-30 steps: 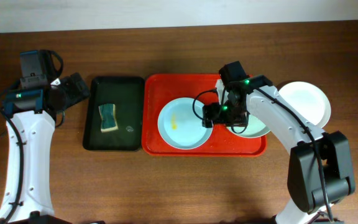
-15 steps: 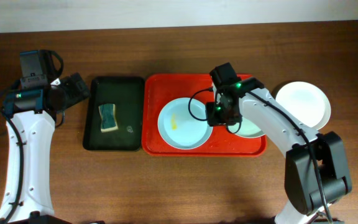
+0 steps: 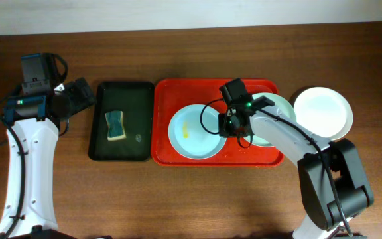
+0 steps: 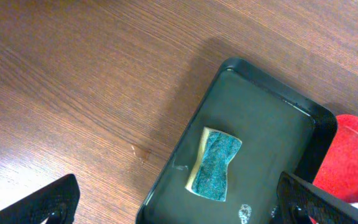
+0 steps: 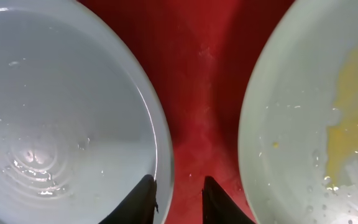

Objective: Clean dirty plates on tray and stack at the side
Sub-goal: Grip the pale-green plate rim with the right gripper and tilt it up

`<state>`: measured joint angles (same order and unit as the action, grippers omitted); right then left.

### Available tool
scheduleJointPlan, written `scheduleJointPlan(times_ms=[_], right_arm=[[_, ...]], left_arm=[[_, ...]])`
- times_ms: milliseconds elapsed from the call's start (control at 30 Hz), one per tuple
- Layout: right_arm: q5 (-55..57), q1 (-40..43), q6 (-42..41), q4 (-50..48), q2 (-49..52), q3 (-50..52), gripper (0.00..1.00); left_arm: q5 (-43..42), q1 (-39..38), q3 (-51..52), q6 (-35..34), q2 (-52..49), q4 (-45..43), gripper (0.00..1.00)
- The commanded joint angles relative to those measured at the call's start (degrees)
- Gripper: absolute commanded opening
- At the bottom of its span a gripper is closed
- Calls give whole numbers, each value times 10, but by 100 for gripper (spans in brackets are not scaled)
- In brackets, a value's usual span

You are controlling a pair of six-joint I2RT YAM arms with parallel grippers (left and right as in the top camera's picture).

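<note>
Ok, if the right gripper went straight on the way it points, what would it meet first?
Probably the pale blue plate's rim, under one finger of the right gripper; the other is over bare red tray. Depth unclear.

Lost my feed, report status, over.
Left gripper open, beside dark tray. Right gripper straddling blue plate rim, grip unconfirmed. Smeared green plate close alongside, not touching.

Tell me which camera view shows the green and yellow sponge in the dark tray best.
The left wrist view. There the green-topped, yellow-sided sponge is near and large, its narrowed middle plain, lying in the dark rectangular plastic tray. The overhead view shows it whole but small. The right wrist view does not show it.
</note>
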<state>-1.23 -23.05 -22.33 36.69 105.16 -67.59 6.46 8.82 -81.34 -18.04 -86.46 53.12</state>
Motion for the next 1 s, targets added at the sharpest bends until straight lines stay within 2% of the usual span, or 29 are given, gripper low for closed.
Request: scheduleJointPlan(times_ms=[0, 267, 467, 500, 600, 667, 700, 967], right_arm=[[14, -3, -5, -17, 3, 3, 24], [16, -3, -5, -28, 3, 10, 21], [15, -3, -5, -73, 3, 50, 20], [15, -3, -5, -74, 3, 50, 17], [15, -3, -5, -74, 3, 50, 15], [15, -3, -5, -74, 3, 50, 10], [15, -3, -5, -74, 3, 50, 4], [15, -3, -7, -44, -12, 45, 4]], left_arm=[[4, 2, -9, -8, 2, -1, 99], [4, 2, -9, -8, 2, -1, 99], [4, 2, -9, -8, 2, -1, 100], [4, 2, -9, -8, 2, -1, 99], [4, 2, -9, -8, 2, -1, 99], [4, 2, -9, -8, 2, -1, 99], [4, 2, -9, -8, 2, -1, 99], [4, 2, -9, -8, 2, -1, 99]])
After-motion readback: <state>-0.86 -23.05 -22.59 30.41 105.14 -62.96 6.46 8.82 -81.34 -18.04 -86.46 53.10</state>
